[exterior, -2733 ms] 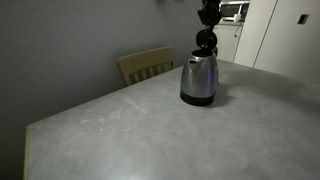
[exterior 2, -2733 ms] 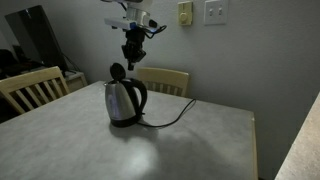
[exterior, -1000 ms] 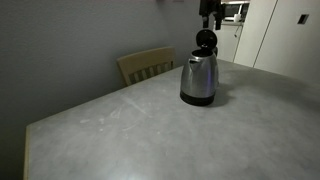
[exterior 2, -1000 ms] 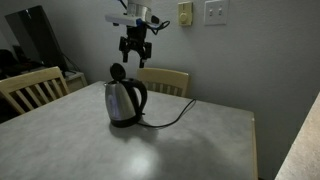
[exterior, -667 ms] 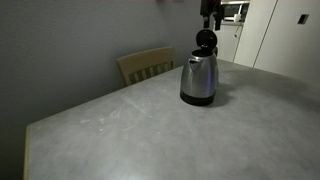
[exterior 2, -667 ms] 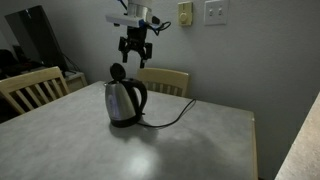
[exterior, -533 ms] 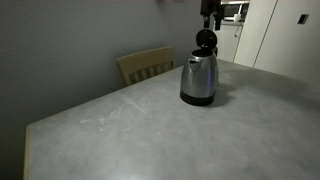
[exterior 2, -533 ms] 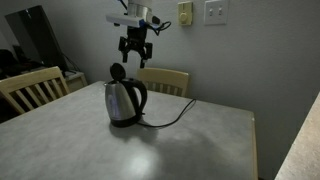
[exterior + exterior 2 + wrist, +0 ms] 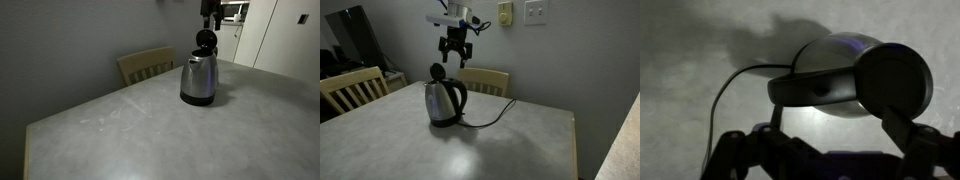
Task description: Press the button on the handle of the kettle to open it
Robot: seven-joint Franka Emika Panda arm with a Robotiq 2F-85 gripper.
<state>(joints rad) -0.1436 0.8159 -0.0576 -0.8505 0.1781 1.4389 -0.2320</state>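
The steel kettle stands on the grey table, its round black lid tipped upright and open. Its black handle points along the wall. My gripper hangs open well above the kettle, touching nothing. In the wrist view I look down on the handle, the raised lid and the steel body, with my gripper spread wide at the bottom edge. The button shows as a dark circle on the handle's top.
A black cord runs from the kettle's base across the table toward the wall. Wooden chairs stand at the table's edges. Wall switches are behind the arm.
Since the earliest frames my gripper has risen from just above the open lid to higher up. Over the last second nothing has moved.
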